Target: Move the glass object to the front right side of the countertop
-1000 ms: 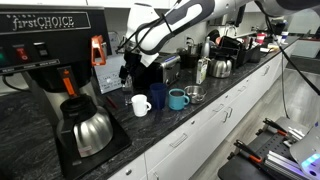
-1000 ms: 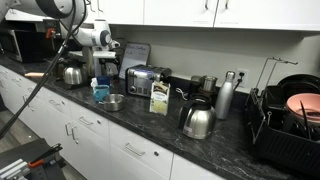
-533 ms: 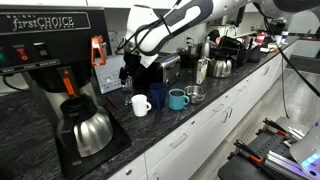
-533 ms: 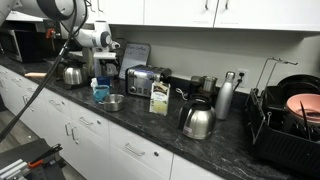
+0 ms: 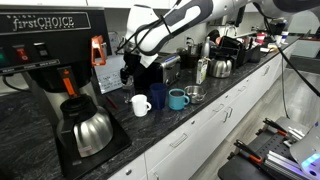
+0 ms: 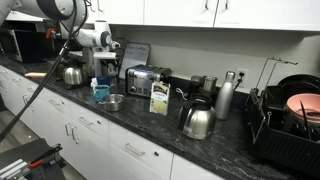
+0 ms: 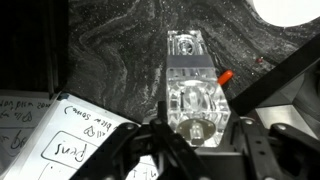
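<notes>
Glass object: we see a clear, blocky glass piece (image 7: 195,85) in the middle of the wrist view, resting on the dark speckled desk (image 7: 110,50); a small orange bit (image 7: 226,75) sits at its side
Jaws: they stand spread, one on each side of the near end of the glass object and just beside it; we cannot tell whether they press on the glass or only flank it
Board: a whiteboard with handwriting (image 7: 60,140) lies close to the glass object in the wrist view
Arm: in both exterior views the white arm (image 5: 172,22) (image 6: 95,38) reaches down to the back of the desk, near the wall; there we can just make out the glass itself
In front of the arm: a white mug (image 5: 140,104), a dark blue cup (image 5: 158,95), a teal mug (image 5: 177,98) and a small metal bowl (image 5: 194,94) stand near one another towards the desk's front edge
Coffee corner: a black coffee machine (image 5: 45,40) with a steel carafe (image 5: 88,128) below it
Farther along: in an exterior view we note a toaster (image 6: 147,79), a carton (image 6: 158,98), a steel pot (image 6: 197,120), a tall flask (image 6: 225,96) and a dish rack (image 6: 285,125)
Below: white cabinet fronts (image 6: 110,150) with silver handles
</notes>
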